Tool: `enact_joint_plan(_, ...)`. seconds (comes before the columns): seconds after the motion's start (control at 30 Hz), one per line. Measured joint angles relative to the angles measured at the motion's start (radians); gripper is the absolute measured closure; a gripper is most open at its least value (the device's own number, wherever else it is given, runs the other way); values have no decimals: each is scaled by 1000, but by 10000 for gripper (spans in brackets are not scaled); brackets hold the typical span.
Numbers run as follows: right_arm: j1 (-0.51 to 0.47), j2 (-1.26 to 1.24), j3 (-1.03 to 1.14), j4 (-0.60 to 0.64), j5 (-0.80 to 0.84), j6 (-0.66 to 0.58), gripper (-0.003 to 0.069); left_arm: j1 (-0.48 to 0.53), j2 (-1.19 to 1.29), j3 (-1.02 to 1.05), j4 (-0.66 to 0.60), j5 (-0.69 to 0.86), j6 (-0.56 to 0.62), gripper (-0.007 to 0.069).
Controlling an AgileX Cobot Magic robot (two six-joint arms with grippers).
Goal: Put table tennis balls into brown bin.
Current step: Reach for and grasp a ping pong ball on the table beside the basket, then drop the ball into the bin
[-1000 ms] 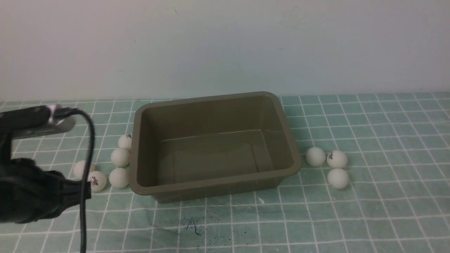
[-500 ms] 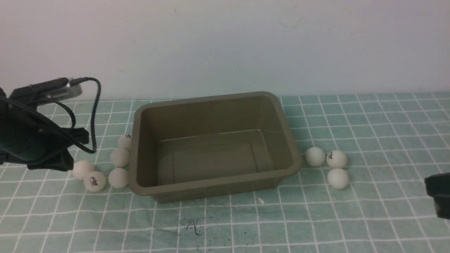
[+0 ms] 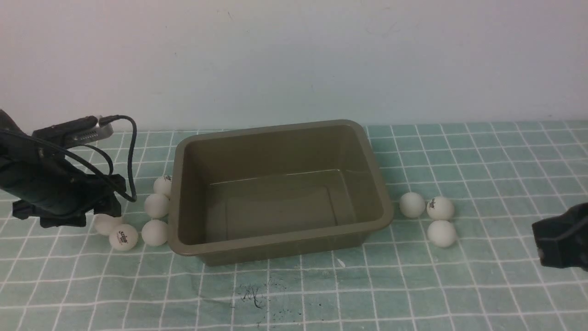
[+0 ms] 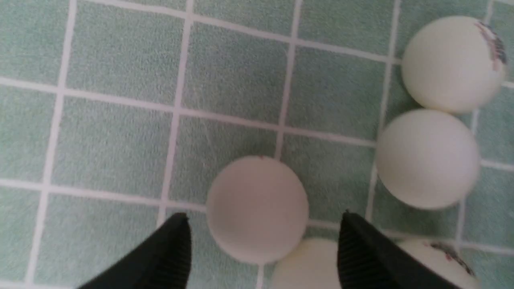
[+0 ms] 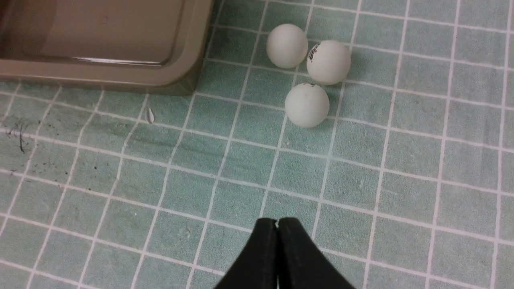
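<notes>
The brown bin (image 3: 275,236) stands empty mid-table. Five table tennis balls lie by its left wall, among them a logo ball (image 3: 123,237) and the leftmost plain ball (image 3: 104,224). My left gripper (image 4: 264,218) is open low over that cluster. Its fingertips (image 4: 178,224) straddle the plain ball (image 4: 257,208) with a gap on each side. Three more balls (image 3: 440,208) sit right of the bin. My right gripper (image 5: 277,220) is shut and empty, short of those three balls (image 5: 307,105); in the front view it (image 3: 560,241) shows at the right edge.
A green checked cloth (image 3: 505,161) covers the table up to a pale wall. A dark scuff mark (image 3: 250,294) lies in front of the bin. A black cable (image 3: 131,156) loops off the left arm beside the bin's left wall.
My left arm swung from the near left corner toward the balls and came down over the leftmost one. My right gripper entered from the right edge and moved down and inward.
</notes>
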Motion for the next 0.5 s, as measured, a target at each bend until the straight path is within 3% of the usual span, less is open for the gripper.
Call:
enact_joint_plan(0.13,-3,0,-1,-28,0,17,673,0,77,-1,-20,-65,1,102)
enact_joint_plan(0.2,-19,1,-8,-44,3,41,673,0,87,-4,-21,-83,1,151)
enact_joint_plan(0.3,-63,19,-38,-71,38,76,673,0,87,-13,-24,-76,0,286)
enact_joint_plan(0.5,-182,158,-72,-78,62,75,669,-4,1,-133,-13,113,0,272)
